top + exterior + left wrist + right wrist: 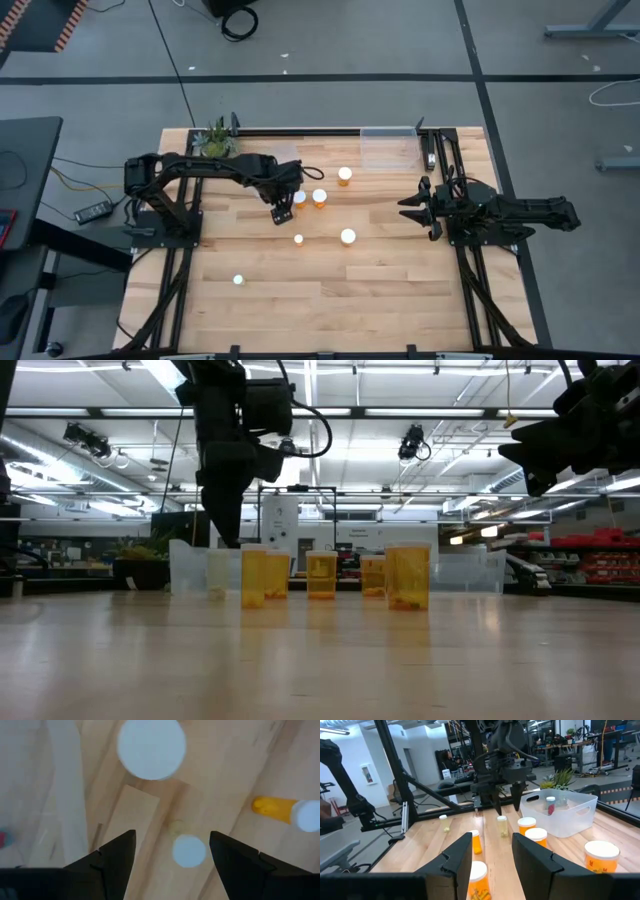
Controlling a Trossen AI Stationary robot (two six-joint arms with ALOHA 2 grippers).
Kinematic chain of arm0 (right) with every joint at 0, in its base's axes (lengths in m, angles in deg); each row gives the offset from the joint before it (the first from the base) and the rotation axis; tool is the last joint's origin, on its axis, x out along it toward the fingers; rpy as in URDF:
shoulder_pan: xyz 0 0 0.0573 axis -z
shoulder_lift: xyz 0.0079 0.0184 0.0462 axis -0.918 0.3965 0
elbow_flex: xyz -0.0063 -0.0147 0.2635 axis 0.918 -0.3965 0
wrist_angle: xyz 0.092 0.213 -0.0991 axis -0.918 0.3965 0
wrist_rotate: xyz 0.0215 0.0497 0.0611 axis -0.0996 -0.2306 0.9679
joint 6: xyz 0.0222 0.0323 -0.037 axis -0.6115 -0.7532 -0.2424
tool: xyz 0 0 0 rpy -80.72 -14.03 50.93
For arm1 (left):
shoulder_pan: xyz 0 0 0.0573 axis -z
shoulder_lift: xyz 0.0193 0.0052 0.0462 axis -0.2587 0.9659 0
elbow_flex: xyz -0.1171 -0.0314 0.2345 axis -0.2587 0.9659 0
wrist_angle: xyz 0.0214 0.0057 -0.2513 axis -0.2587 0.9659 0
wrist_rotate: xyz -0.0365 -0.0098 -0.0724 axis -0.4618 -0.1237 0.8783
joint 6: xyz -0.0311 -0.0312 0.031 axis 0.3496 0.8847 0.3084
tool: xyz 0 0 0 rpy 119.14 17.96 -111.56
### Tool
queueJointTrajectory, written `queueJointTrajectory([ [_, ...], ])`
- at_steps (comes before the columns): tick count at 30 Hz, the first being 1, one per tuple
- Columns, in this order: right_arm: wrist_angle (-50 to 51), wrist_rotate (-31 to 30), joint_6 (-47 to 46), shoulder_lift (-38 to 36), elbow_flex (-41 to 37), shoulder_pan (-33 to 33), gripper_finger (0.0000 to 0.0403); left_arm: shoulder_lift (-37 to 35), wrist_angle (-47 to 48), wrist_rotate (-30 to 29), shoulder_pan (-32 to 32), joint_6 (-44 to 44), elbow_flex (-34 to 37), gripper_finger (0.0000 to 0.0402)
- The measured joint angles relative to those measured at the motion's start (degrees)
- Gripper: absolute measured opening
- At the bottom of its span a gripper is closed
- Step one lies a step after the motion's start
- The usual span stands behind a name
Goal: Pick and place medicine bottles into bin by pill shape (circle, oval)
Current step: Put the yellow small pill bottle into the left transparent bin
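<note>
My left gripper (283, 212) hangs open over the table's middle, pointing down. A narrow medicine bottle (189, 851) with a white cap stands upright on the wood right under it (502, 826). The fingers stand above and to either side of the cap without touching it. Other bottles stand upright nearby: a wide white-capped one (151, 747), two orange ones (320, 197) (344, 176), and others toward the near edge (298, 238) (348, 237) (238, 280). One bottle (550, 805) stands inside a clear bin (570, 815). My right gripper (412, 208) waits level at the right, its fingers a little apart and empty.
A second clear bin (390, 148) stands at the table's far edge, right of the middle. A small green plant (215, 140) sits at the far left corner. Bare wood lies along the near edge (330, 320).
</note>
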Motion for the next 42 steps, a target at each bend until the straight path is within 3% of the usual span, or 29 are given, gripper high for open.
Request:
queueJointTrajectory([
  [27, 1.5, 0.0, 0.0, 1.3, 0.0, 0.0, 0.0147, 2.9, -4.7, -2.2, 3.5, -0.3, 5.0, 0.0257],
  [34, 1.4, 0.0, 0.0, 1.4, 0.0, 0.0, 0.0147, 2.9, -5.2, -2.2, 3.4, -0.4, 5.0, 0.0228],
  [42, 1.5, 0.0, 0.0, 1.4, 0.0, 0.0, 0.0147, 2.8, -5.0, -2.2, 3.5, -2.0, 5.0, 0.0165],
])
